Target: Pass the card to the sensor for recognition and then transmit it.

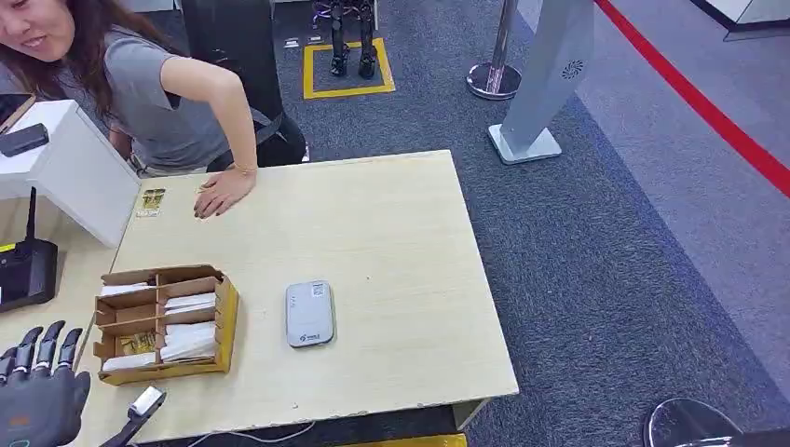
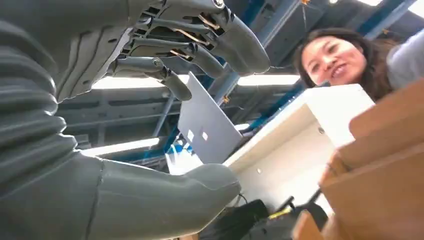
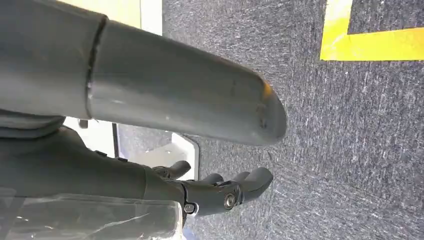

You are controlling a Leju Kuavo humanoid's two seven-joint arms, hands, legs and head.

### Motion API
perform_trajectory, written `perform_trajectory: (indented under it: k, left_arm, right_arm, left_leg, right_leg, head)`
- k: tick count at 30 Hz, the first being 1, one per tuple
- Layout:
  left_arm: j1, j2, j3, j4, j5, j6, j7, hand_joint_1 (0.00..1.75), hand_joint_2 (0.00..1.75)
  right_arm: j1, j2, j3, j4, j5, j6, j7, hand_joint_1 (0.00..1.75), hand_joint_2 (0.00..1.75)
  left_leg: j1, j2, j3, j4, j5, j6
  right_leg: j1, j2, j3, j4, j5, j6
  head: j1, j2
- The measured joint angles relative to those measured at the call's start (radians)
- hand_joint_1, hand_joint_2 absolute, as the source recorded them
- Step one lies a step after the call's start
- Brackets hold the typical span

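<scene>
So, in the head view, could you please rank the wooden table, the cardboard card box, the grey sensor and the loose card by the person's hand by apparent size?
1. wooden table
2. cardboard card box
3. grey sensor
4. loose card, though it lies farther from the camera

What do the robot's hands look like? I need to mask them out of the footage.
The left hand is dark grey with black segmented fingers. Up close, its ribbed grey cover and thick, smooth grey thumb show. The right hand has the same grey thumb and darker fingers.
</scene>
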State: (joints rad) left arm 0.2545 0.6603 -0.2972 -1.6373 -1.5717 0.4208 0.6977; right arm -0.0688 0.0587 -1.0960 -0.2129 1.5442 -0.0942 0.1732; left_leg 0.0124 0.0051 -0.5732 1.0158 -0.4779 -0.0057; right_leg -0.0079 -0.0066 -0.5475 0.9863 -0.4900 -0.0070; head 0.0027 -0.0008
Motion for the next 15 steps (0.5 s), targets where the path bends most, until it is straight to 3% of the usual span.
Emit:
perform_trajectory:
  k: [15]
  left_arm:
    - [-0.019, -0.031, -0.056, 0.023, 0.000, -0.013, 0.000, 0.52, 1.75]
  right_arm:
    - [0.000, 0.000, 0.000, 0.000, -0.003, 0.000, 0.003, 0.00, 0.00]
  left_leg:
    - [0.000, 0.000, 0.000, 0.000, 0.000, 0.000]
  right_leg:
    - [0.000, 0.000, 0.000, 0.000, 0.000, 0.000]
  head:
    - [0.000, 0.000]
